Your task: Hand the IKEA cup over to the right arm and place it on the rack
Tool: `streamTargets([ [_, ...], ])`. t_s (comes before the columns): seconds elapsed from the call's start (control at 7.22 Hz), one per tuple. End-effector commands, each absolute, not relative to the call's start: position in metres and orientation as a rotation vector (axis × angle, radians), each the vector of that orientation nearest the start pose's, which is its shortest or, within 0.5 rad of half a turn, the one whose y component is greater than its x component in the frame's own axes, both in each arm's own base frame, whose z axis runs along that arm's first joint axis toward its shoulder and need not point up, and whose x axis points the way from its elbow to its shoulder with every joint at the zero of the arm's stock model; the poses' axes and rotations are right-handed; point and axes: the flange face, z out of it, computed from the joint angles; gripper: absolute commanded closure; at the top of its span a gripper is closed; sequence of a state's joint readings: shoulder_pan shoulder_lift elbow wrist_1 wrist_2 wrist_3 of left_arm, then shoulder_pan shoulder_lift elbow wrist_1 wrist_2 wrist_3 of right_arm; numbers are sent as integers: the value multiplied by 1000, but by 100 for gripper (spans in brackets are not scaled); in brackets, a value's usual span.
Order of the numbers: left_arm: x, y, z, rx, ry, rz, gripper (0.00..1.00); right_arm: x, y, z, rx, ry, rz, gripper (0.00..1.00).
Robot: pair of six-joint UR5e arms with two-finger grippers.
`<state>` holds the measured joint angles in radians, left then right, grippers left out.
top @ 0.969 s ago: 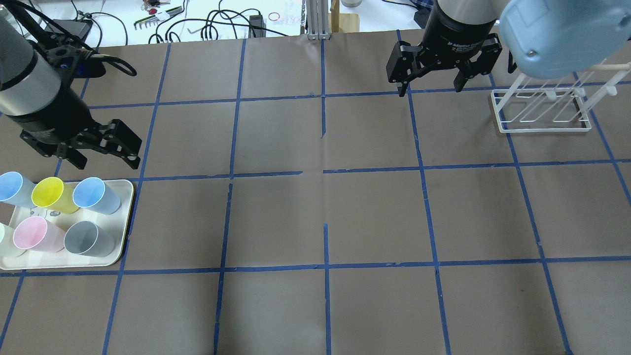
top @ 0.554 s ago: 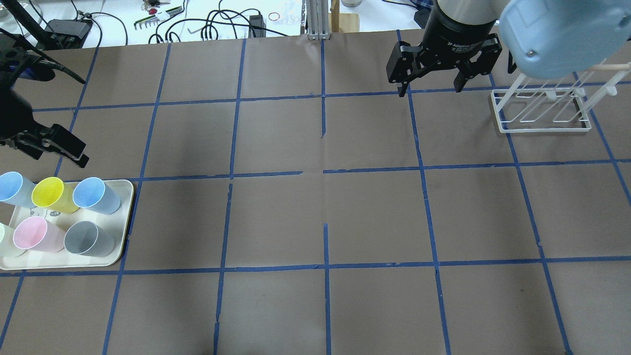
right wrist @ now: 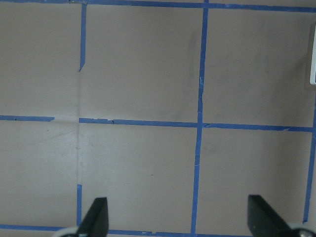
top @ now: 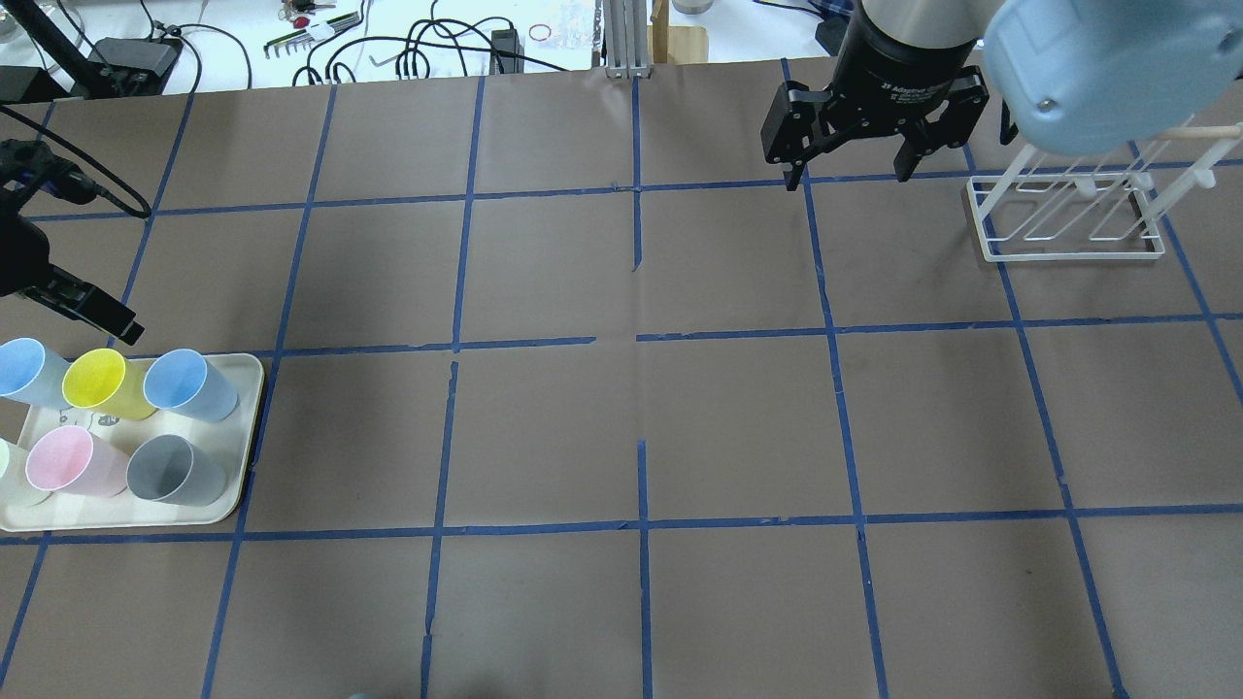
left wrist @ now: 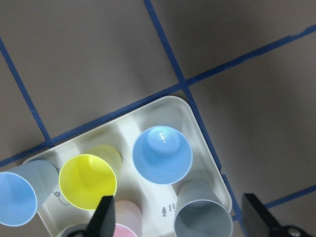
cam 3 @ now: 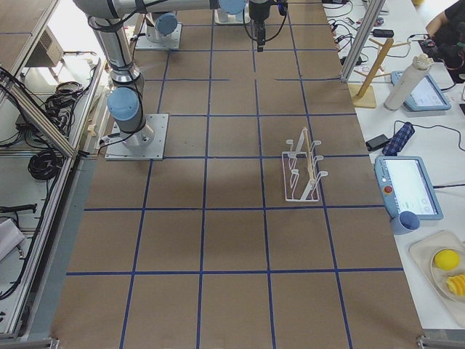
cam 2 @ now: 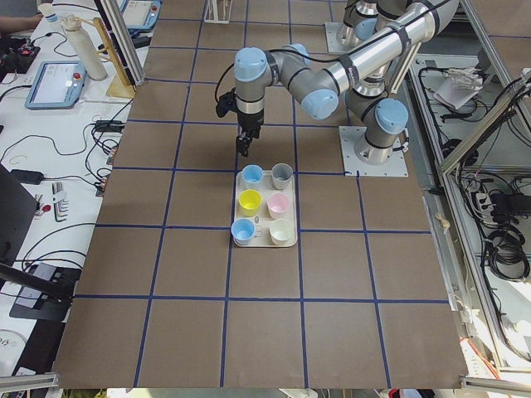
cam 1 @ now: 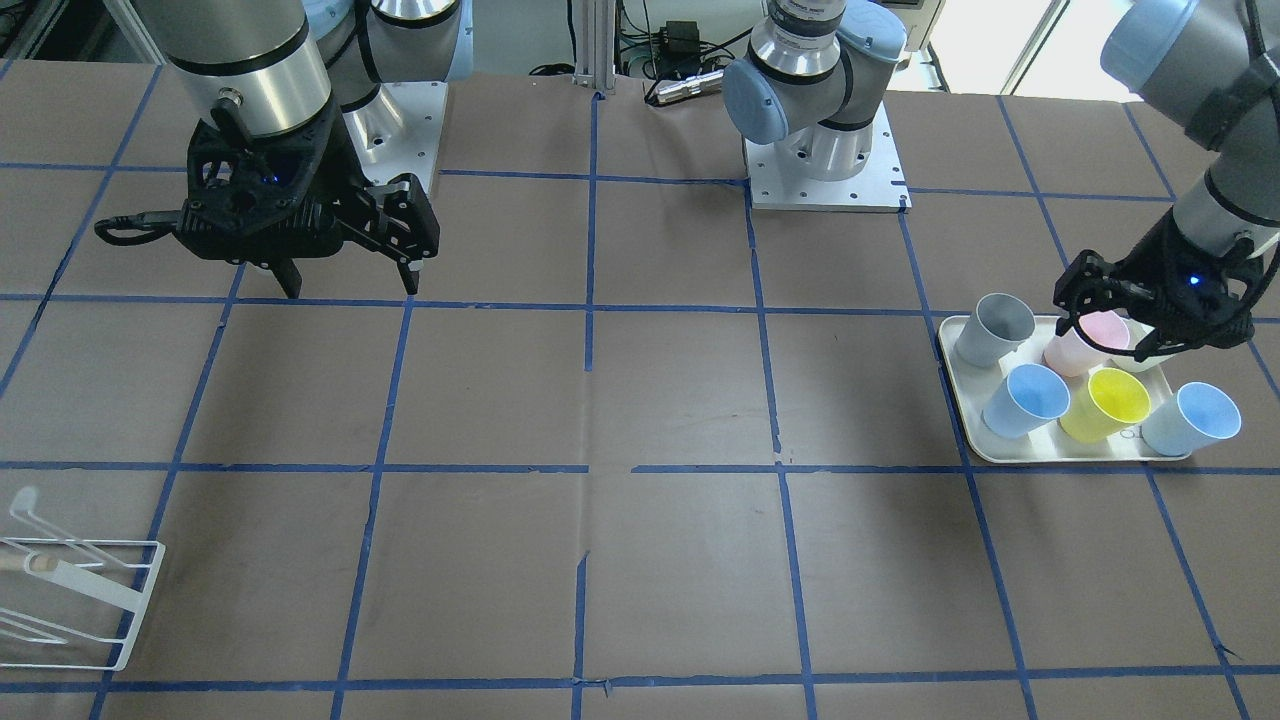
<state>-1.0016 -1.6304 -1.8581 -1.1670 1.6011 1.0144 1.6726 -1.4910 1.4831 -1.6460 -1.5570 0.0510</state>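
The yellow cup (top: 97,382) and grey cup (top: 175,469) stand just beside the IKEA cup (top: 189,383).

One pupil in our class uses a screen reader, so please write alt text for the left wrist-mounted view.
From above, a pale blue cup stands upright in a cream tray beside a yellow cup, a second blue cup, a grey cup and a pink cup. Two black fingers show at the bottom edge, spread apart.
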Motion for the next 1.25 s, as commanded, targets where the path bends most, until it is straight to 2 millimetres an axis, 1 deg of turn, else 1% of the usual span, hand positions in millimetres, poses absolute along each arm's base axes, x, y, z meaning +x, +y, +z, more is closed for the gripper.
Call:
streamTargets([
  [0.0, 178, -497, 324, 744, 2970, -47, 35, 189, -517, 498, -80, 3118, -127, 0],
  [0.14, 183, -501, 314, 748, 2983, -28, 39, 188, -517, 498, -80, 3118, -127, 0],
  [0.55, 188, -508, 277, 765, 3033, 49, 40, 189, -517, 499, -80, 3118, -130, 0],
  [0.83, 190, -512, 262, 768, 3052, 80, 40, 189, -517, 498, -82, 3118, -127, 0],
  [1.11, 192, -514, 255, 770, 3060, 93, 40, 189, -517, 499, -80, 3117, -132, 0],
])
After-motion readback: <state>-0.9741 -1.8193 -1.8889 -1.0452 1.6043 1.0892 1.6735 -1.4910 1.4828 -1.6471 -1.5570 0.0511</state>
